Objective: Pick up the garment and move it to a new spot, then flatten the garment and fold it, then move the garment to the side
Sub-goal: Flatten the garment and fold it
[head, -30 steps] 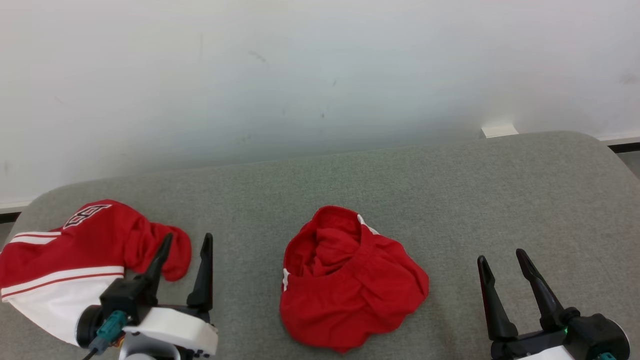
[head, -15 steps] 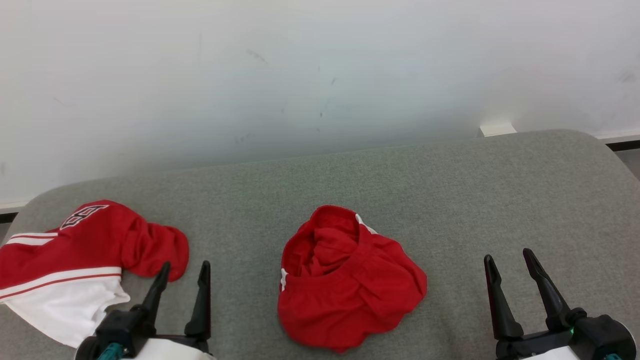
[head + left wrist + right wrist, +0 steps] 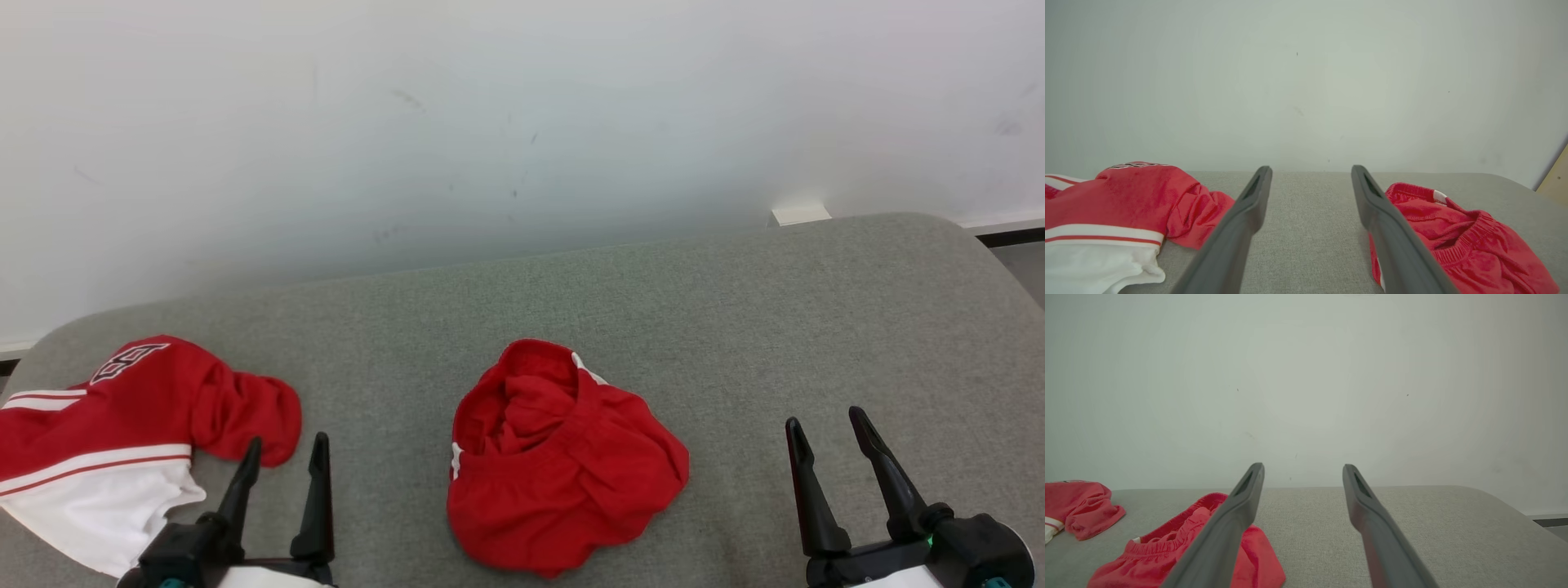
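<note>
Nearest the robot, the left tool [image 3: 288, 441] sits at the lower left of the head view with its two dark fingers spread and nothing between them. At the lower right, the right tool [image 3: 823, 418] is likewise released and empty, with bare grey felt showing in its gap. Both point away from the robot over the table [image 3: 735, 327].

The left tool's outer finger ends close beside the red sleeve end of a jersey [image 3: 106, 425]. This jersey is red above and white below, with a white-and-red stripe, and it lies rumpled at the table's left edge. From the left wrist view, the left tool [image 3: 1311, 168] frames open felt, with the jersey [image 3: 1106, 204] to one side.

The red garment [image 3: 563, 465] lies between the two tools, a little farther out, near the middle of the table's front half. It is a crumpled heap touching neither tool. Its elastic waistband gapes open towards the far side, and small white marks show at the rim. The left wrist view shows the red garment [image 3: 1453, 228] partly behind that tool's right finger. In the right wrist view, the right tool [image 3: 1303, 466] has the red garment [image 3: 1167, 547] behind its left finger.

Past the clothes the felt runs bare to the table's rounded far edge. A small white block [image 3: 800, 215] sits at that edge against the pale, lightly scuffed wall [image 3: 490, 122].
</note>
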Available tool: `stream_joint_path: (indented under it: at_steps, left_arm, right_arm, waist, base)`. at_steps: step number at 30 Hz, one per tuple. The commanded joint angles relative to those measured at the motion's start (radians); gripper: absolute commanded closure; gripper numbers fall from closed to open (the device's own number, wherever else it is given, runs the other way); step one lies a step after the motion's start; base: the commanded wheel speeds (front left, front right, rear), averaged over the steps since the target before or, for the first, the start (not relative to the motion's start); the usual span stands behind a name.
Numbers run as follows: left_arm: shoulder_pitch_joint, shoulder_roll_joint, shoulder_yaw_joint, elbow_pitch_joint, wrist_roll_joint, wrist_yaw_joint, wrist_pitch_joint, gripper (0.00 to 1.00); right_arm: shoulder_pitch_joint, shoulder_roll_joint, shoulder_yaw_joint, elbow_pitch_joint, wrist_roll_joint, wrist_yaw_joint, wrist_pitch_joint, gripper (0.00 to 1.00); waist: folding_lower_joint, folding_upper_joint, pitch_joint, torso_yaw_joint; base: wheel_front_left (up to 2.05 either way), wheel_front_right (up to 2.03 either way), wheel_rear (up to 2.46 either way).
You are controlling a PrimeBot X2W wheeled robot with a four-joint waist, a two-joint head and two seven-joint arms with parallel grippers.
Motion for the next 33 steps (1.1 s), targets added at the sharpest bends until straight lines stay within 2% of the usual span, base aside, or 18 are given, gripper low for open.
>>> stream_joint_path:
  at_steps: [1,22,27,33]
  left_arm:
    - [0.015,-0.003,0.007,-0.005,0.017,0.003,-0.001,0.0]
    - [0.019,-0.022,0.039,-0.014,0.025,-0.008,-0.001,0.0]
    - [0.014,-0.022,0.031,-0.008,0.011,-0.012,-0.001,0.0]
    - [0.003,-0.022,-0.004,-0.007,-0.007,-0.003,-0.001,0.0]
  right_arm:
    - [0.004,-0.005,0.0,0.002,0.004,0.0,0.001,0.0]
    - [0.003,-0.006,0.004,0.008,0.002,0.0,0.001,0.0]
    - [-0.025,-0.022,0.063,0.048,0.01,0.0,0.001,0.0]
    - [-0.123,-0.072,0.195,0.137,0.039,0.0,0.003,0.0]
  waist:
    - [0.0,0.0,-0.001,0.0]
    - [0.0,0.0,0.002,0.021]
    - [0.0,0.0,0.005,0.048]
    - [0.0,0.0,0.014,0.129]
  base:
    - [0.0,0.0,0.0]
    - [0.0,0.0,0.0]
    - [0.0,0.0,0.0]
    - [0.0,0.0,0.0]
